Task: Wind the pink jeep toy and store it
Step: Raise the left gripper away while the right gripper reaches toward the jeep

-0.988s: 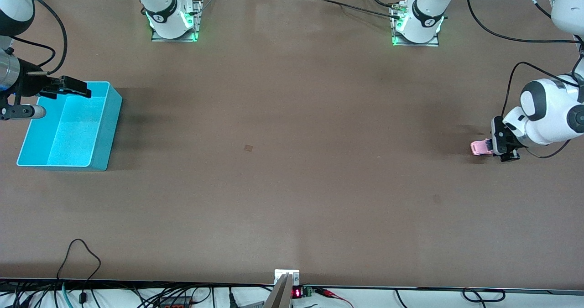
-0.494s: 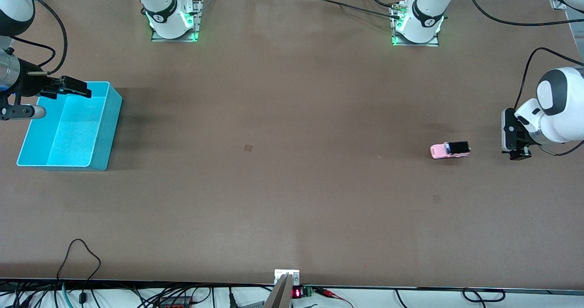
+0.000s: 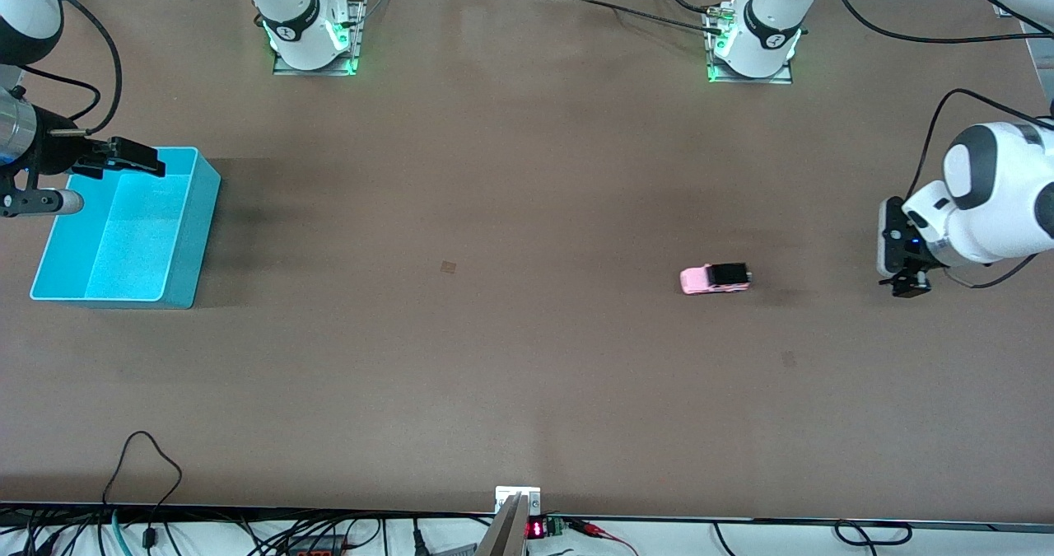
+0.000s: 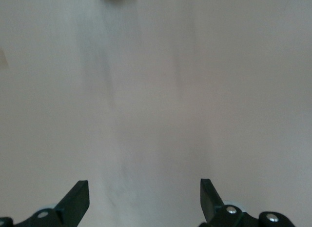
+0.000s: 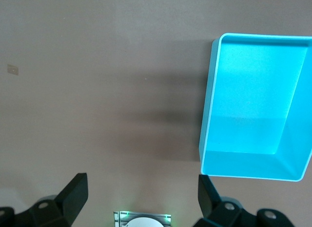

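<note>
The pink jeep toy (image 3: pixel 715 278) stands alone on the brown table, well clear of both grippers, with its black roof toward the left arm's end. My left gripper (image 3: pixel 893 261) is open and empty, low over the table near the left arm's end; its wrist view shows only bare table between its fingers (image 4: pixel 78 200). My right gripper (image 3: pixel 136 159) is open and empty and waits over the rim of the turquoise bin (image 3: pixel 194 235). The bin (image 5: pixel 207 119) is empty and also shows in the right wrist view, off to one side of the right gripper (image 5: pixel 141 193).
A small square mark (image 3: pixel 448 267) lies on the table between the bin and the jeep. Both arm bases (image 3: pixel 309 37) (image 3: pixel 753 41) stand along the table's edge farthest from the front camera. Cables hang at the edge nearest it.
My left gripper let go of the jeep and drew back. The jeep has rolled over the table toward the right arm's end. The right arm has not moved.
</note>
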`<state>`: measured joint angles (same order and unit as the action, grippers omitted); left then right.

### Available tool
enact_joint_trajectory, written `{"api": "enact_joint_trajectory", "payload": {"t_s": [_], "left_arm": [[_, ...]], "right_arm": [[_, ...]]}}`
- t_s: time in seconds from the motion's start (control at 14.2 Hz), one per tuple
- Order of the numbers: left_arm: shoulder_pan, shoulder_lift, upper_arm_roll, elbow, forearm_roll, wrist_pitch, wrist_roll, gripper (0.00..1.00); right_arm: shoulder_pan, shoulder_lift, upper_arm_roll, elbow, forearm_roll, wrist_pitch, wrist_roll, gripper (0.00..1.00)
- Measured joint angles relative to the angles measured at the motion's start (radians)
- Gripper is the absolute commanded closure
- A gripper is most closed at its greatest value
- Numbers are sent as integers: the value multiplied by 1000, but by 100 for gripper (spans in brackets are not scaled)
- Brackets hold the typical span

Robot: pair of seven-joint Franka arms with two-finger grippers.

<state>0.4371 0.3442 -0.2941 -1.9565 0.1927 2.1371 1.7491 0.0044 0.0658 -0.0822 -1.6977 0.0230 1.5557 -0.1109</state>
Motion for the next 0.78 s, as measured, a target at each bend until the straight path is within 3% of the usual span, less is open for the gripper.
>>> {"api": "enact_joint_trajectory", "payload": {"t_s": [0.49,0.78], "left_arm": [[-135,-14,-3,56,-134,7,-12,0],[-135,-15,0,103,-193,6,-216,0]], "right_arm": [[4,0,0,0,0,0,0,0],[4,0,0,0,0,0,-1,0]]}}
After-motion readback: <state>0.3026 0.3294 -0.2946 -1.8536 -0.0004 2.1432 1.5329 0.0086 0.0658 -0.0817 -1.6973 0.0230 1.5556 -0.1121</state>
